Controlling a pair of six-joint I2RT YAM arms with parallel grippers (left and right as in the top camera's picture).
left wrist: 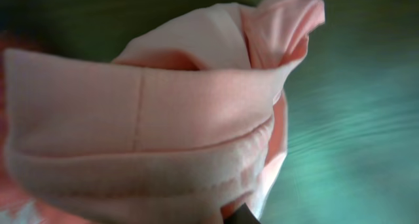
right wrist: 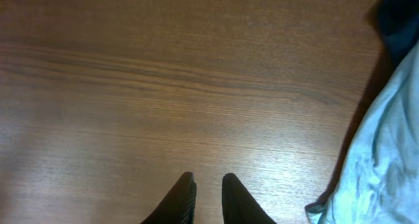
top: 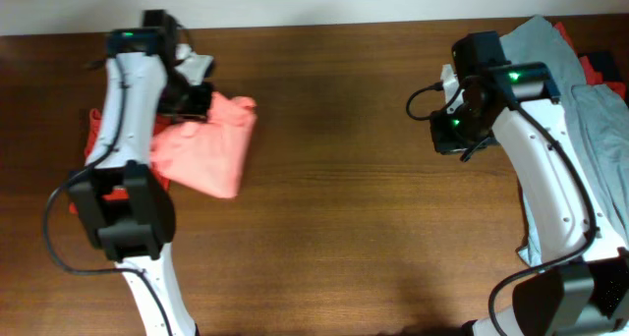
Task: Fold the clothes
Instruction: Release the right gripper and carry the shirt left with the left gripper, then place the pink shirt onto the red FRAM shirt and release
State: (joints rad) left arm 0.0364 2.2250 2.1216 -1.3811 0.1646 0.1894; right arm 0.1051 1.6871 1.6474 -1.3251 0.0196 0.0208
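The salmon-pink T-shirt (top: 208, 144) hangs bunched and partly folded above the table at the left. Its upper edge is lifted into my left gripper (top: 195, 98), which is shut on it. In the left wrist view the pink fabric (left wrist: 163, 112) fills the left and middle of the frame and one dark fingertip (left wrist: 242, 215) shows at the bottom. My right gripper (top: 447, 130) hovers over bare wood, empty, its fingers (right wrist: 208, 194) nearly together. A grey-blue T-shirt (top: 590, 130) lies under the right arm, and its edge shows in the right wrist view (right wrist: 386, 152).
A red-orange garment (top: 98, 130) lies under the left arm at the table's left edge. More red-orange cloth (top: 564, 29) and a dark item (top: 604, 66) sit at the far right. The wooden table (top: 334, 179) spans the middle.
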